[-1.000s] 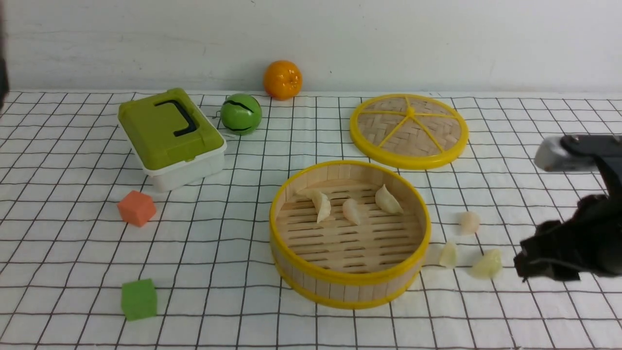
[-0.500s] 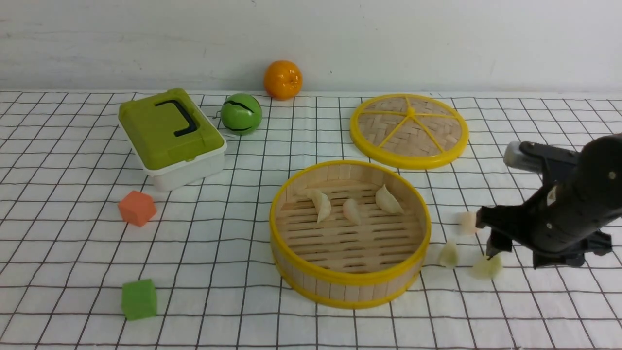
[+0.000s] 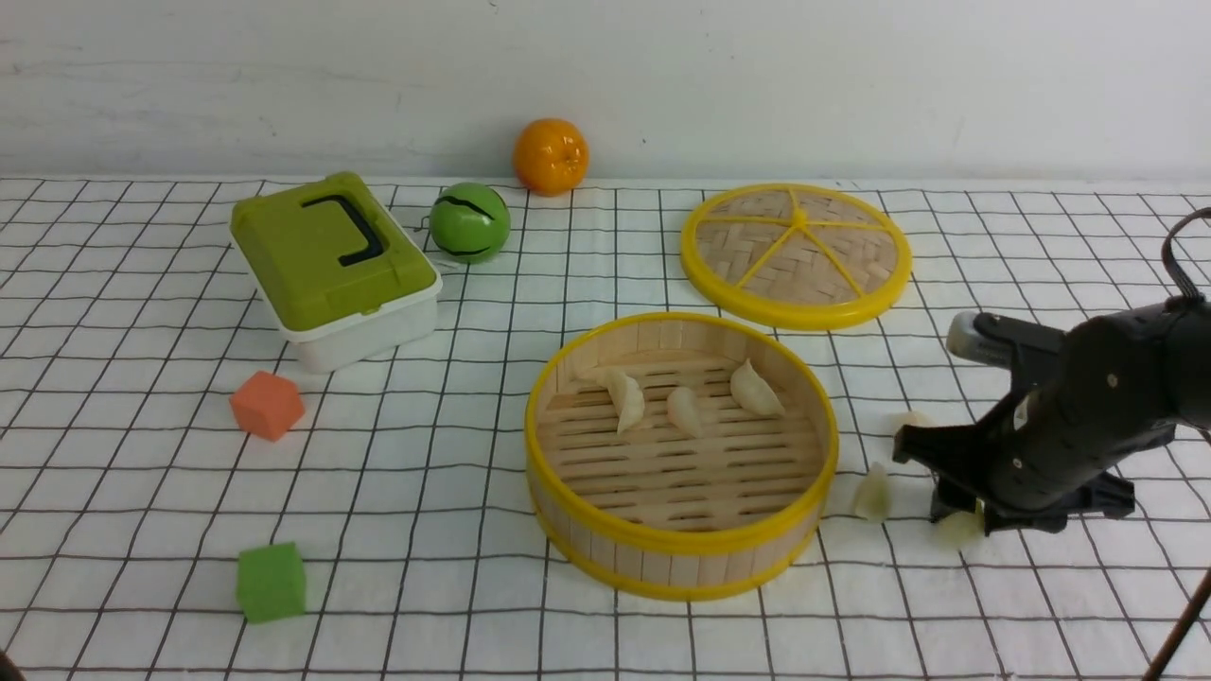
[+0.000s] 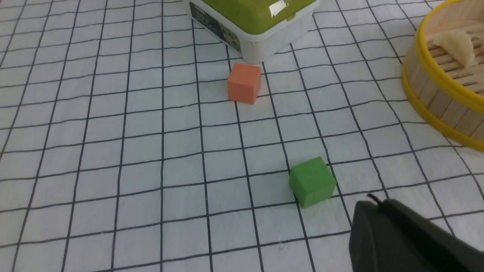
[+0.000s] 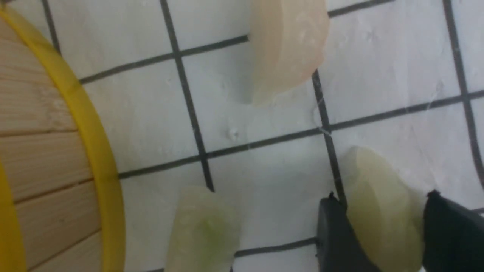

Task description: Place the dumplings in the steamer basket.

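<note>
Around: lid [image 3: 796, 253], green box [image 3: 333, 265], ball [image 3: 469, 221], orange fruit [image 3: 550, 154], orange cube [image 3: 267, 405], green cube [image 3: 271, 581].
Dumplings [image 3: 689, 410]: three in steamer basket [image 3: 681, 544], three on desk [image 3: 142, 454] just R.
R end effector [image 5: 380, 234]: grasping one desk dumpling [image 5: 378, 189].
L end effector [image 4: 397, 234]: clenched.
Surface: grid cloth [image 3: 426, 530]; white wall [image 3: 284, 85].

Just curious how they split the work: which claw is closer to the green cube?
Left. The left claw hovers well above the table on the green cube's side; the right claw is across the steamer basket, around a dumpling.

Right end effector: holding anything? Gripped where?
Right end effector: its fingers flank one dumpling on opposite sides, apparently touching both. The dumpling lies on the cloth, unlifted; a firm hold cannot be told.
</note>
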Robot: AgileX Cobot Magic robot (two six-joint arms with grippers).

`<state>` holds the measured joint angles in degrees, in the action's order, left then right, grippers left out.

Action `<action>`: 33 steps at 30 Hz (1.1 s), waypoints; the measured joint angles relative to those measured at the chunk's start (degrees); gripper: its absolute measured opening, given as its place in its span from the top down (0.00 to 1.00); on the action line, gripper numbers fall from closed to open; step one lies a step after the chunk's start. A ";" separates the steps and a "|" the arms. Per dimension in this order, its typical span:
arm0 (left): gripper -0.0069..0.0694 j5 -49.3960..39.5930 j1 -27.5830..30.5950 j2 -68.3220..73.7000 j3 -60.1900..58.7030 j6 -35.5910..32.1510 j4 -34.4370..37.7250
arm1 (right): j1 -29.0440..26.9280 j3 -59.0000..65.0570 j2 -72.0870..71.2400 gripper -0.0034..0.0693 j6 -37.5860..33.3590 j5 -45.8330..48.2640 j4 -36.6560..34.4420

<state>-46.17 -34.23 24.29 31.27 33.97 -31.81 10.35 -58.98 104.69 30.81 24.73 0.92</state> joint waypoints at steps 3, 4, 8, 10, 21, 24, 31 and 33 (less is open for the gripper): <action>0.92 0.13 0.00 0.00 0.00 0.00 0.00 | 0.00 0.00 -0.19 0.57 -0.85 0.82 1.36; 0.92 0.13 0.00 0.00 0.00 0.00 0.00 | 0.00 0.00 -0.36 0.57 -1.09 1.41 2.58; 0.92 0.81 0.00 0.00 0.00 0.00 -0.02 | 0.00 0.05 -2.09 0.57 -1.46 6.15 7.36; 0.92 1.38 0.00 0.00 0.00 0.00 -0.07 | 0.00 0.05 -3.73 0.57 -1.97 8.10 8.98; 0.92 5.38 0.00 0.00 -0.79 0.00 -0.37 | 8.34 -9.94 -14.35 0.57 -23.72 19.04 -8.36; 0.92 5.32 0.00 0.00 -1.01 0.00 -0.21 | 12.33 -15.33 -11.98 0.57 -26.89 21.30 -12.15; 0.92 5.32 0.00 0.00 -1.07 2.63 0.01 | 21.65 -33.18 4.69 0.57 -25.35 24.42 -14.45; 0.92 5.38 0.00 0.00 -1.07 3.34 0.01 | 22.47 -36.14 8.69 0.57 -24.24 25.70 -14.45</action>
<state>-40.79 -34.23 24.29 30.19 37.31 -31.80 32.83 -95.12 113.38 6.57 50.43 -13.54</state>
